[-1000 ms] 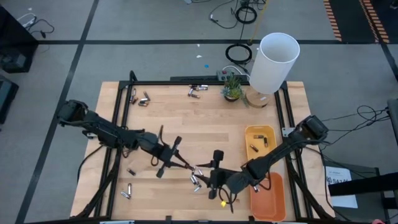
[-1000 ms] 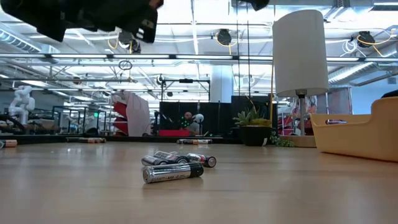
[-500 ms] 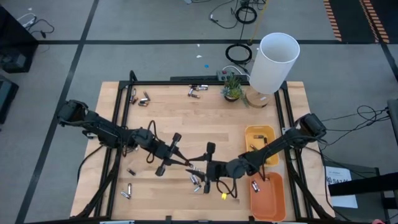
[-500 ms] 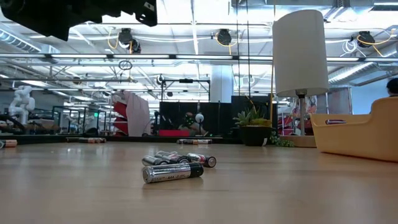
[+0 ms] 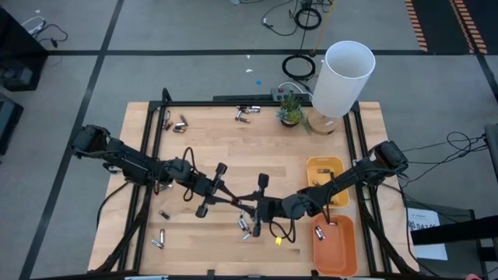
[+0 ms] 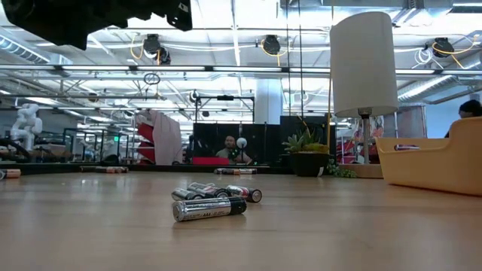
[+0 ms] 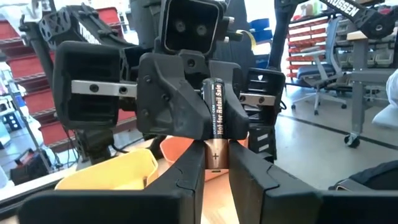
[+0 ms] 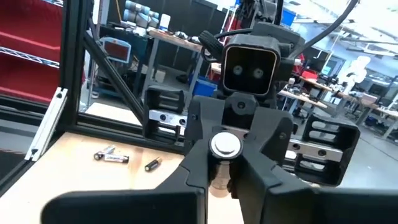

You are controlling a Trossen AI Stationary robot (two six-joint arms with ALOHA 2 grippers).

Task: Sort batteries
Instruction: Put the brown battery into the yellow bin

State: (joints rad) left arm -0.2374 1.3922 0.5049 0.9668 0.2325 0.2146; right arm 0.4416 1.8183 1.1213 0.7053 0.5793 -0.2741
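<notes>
One battery [image 7: 214, 121], black with a copper-coloured end, is held about level in the air over the table's middle. Both grippers are shut on it, facing each other. My left gripper [image 5: 237, 202] [image 7: 214, 167] comes from the table's left and my right gripper [image 5: 254, 206] [image 8: 225, 169] from the right. In the right wrist view the battery's silvery end cap [image 8: 225, 144] shows just above that gripper's fingers. More batteries [image 5: 246, 226] [image 6: 209, 208] lie on their sides on the wood below the grippers. My left gripper pinches the battery's copper-coloured end [image 7: 214, 160] between its two fingertips [image 7: 186, 177]. The fingers lie level, coming from the table's left, roughly in line with the battery. The battery is about level and clear of the table. My right gripper pinches the battery's black body [image 7: 215, 102] between its two fingers [image 7: 177, 109], just by the silvery cap. Its fingers lie level, coming from the table's right and facing the left gripper. The battery is held about level in the air between both grippers.
A yellow tray [image 5: 325, 177] and an orange tray [image 5: 336, 243] sit at the table's right, near side. A white lamp [image 5: 344, 76] and a small plant [image 5: 291, 110] stand at the far right. Loose batteries lie at the far edge [image 5: 246, 113] [image 5: 178, 123] and near left [image 5: 159, 238].
My right gripper has risen from the batteries on the table and gone toward the far left, tipping level, up to the left gripper and the battery it holds. My left gripper has tipped up slightly with the battery.
</notes>
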